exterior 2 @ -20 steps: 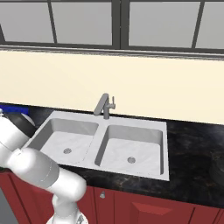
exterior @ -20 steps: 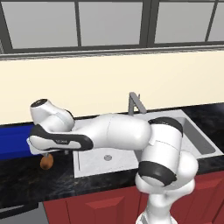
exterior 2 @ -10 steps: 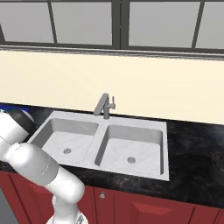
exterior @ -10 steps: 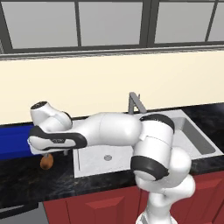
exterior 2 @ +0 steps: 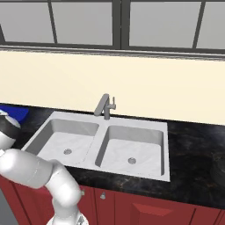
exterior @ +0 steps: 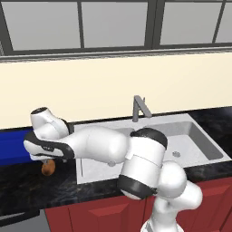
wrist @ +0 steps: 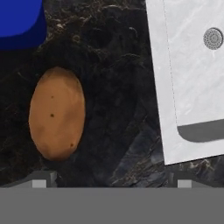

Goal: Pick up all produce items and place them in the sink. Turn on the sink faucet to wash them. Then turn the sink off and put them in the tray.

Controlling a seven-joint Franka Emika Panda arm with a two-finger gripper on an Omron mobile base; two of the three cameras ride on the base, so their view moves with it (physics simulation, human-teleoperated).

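The produce item, a brown-orange potato (wrist: 57, 113), lies on the black counter between the blue tray (wrist: 19, 22) and the sink (wrist: 192, 87). My gripper (wrist: 111, 180) hangs open just above the counter. The potato is a little to the left of the gap between the fingertips (wrist: 41, 179), and nothing is held. In the left base view the hand (exterior: 45, 147) hovers right over the potato (exterior: 48, 167), beside the tray (exterior: 13, 147). The faucet (exterior: 140, 108) stands behind the sink (exterior: 190, 136), its spout angled out over the sink, with no water running.
The arm stretches low across the left basin. A drain (wrist: 213, 38) sits in that basin. The right base view takes in both basins (exterior 2: 132, 149), the faucet (exterior 2: 104, 105) and a corner of the tray (exterior 2: 15, 114). Cream wall and windows lie behind the counter.
The arm's elbow has swung to the left and the hand has sunk slightly toward the potato. The potato has not moved, and the jaws stay open.
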